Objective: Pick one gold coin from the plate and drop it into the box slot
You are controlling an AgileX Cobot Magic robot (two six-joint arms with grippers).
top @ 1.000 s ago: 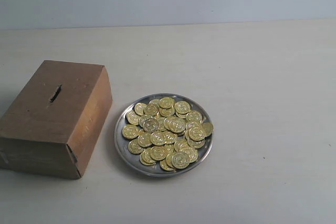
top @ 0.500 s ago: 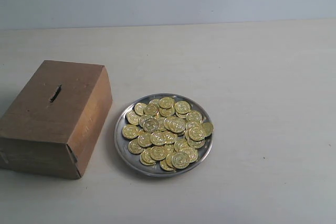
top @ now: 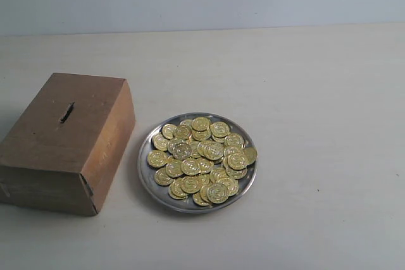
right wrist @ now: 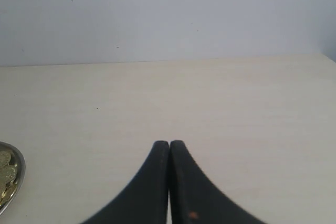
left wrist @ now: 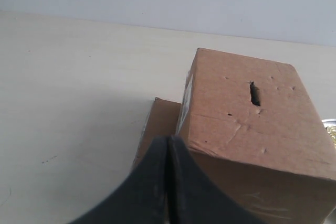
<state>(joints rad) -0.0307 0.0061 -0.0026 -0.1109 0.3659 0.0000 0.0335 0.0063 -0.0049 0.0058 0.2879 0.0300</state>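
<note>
Right, your left gripper (left wrist: pixel 168 141) is clenched: in the left wrist view its two dark fingers press together along their length with nothing between them. Your right gripper (right wrist: pixel 169 144) is pinched closed the same way, and it too is empty. Neither arm appears in the exterior view.

You find the plate (top: pixel 143 170) on the pale table (top: pixel 316 93), just right of the box (top: pixel 63 140) in the exterior view, with a narrow strip of table between them. The gold coins (top: pixel 202 159) lie heaped in it, overlapping one another and covering most of its floor. The box stands with its broad brown face up, and the box slot (top: pixel 66 112) is a short dark slit in that face, toward the far side.

From your left wrist camera you look at the box from one corner, the slit plainly in sight, and the gripper tips sit in front of the box's lower edge. From your right wrist camera you see mostly bare table and a plain wall (right wrist: pixel 168 14), with only a sliver of the plate's rim and a few coins at the picture's edge, well apart from the fingertips.
</note>
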